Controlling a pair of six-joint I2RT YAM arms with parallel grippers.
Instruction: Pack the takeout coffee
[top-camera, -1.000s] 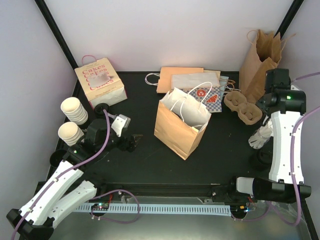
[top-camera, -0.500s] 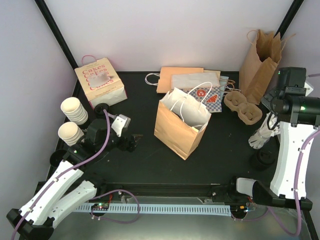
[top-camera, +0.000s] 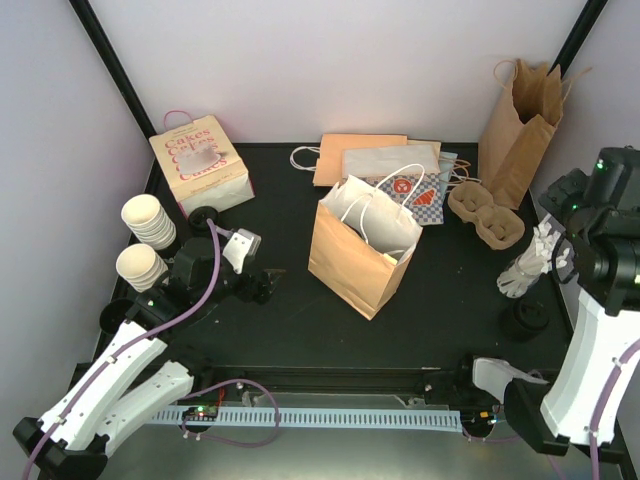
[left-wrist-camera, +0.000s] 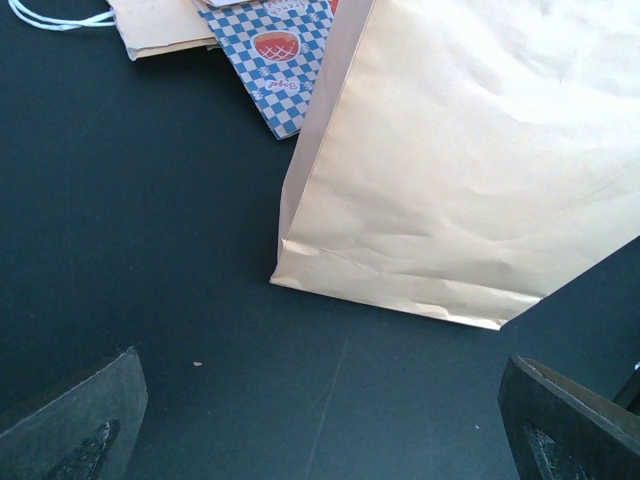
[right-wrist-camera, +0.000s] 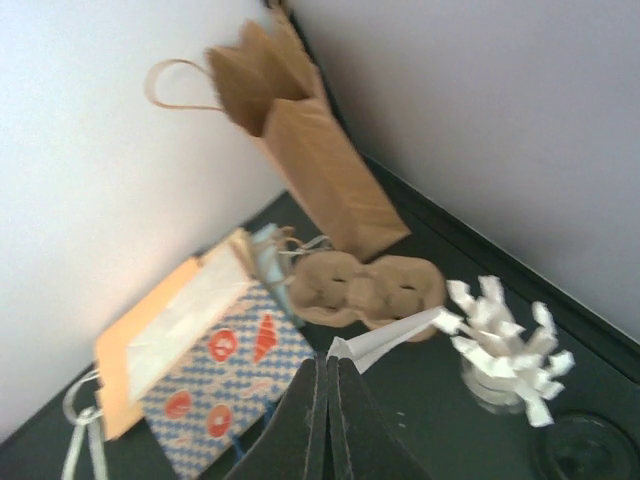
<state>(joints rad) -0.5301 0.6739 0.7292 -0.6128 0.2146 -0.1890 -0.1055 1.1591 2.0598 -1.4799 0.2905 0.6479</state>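
left gripper (left-wrist-camera: 320, 440): low over the table on the near left, jaws spread wide with nothing in them. It's aimed at the side of the paper bag (left-wrist-camera: 470, 170) but isn't touching it.
left arm: stretched forward and lying low, elbow down by its base. Looks idle to me.
right gripper (right-wrist-camera: 328, 368): pinched closed on a white paper packet (right-wrist-camera: 385, 342), which pokes out sideways past the tips.
right arm: reared way up on the near right, forearm almost vertical. The wrist is high over the table's right edge, up above the cup of packets (top-camera: 520, 275).
step in hand: my guess is that packet goes into the bag as an extra.
how to do it well: keep the height and swing left until the tips are over the bag's open mouth. Then come down past the white handles (top-camera: 365, 215) flopped across it, and only then let go. Let go early and a slip that light probably flutters off.
takeout coffee: honestly can't pick out a lidded cup anywhere. It might be down inside the bag, hidden from every view. The black round thing (top-camera: 205, 217) by the cake box (top-camera: 200, 165) could be just a lid.
far side: cup carrier (top-camera: 487, 215) and tall brown bag (top-camera: 520, 120).
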